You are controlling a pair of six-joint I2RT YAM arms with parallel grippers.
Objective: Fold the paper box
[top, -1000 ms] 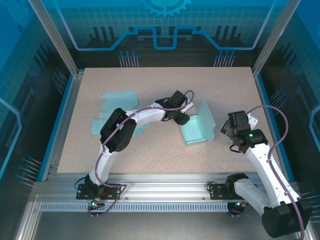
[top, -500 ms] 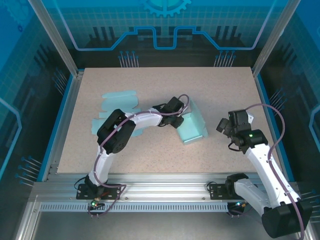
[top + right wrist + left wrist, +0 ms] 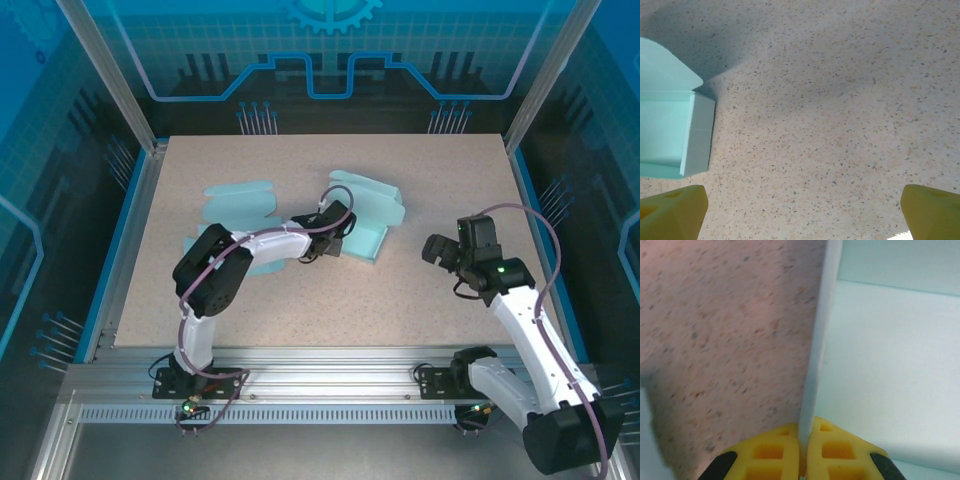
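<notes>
- From above, the half-folded paper box (image 3: 365, 213) is seen near the middle of the table (image 3: 460, 170).
- In the left wrist view, 1 thin wall of the box is clamped between the 2 yellow fingertips of the left gripper (image 3: 802, 434).
- The right gripper (image 3: 802, 212) is spread wide above bare tabletop, right of the box.
- A flat paper cut-out (image 3: 238, 198) is shown left of the box.

Beyond the left gripper (image 3: 804, 437), we lose the paper box (image 3: 890, 365) past the top and right edges; its wall blurs.
</notes>
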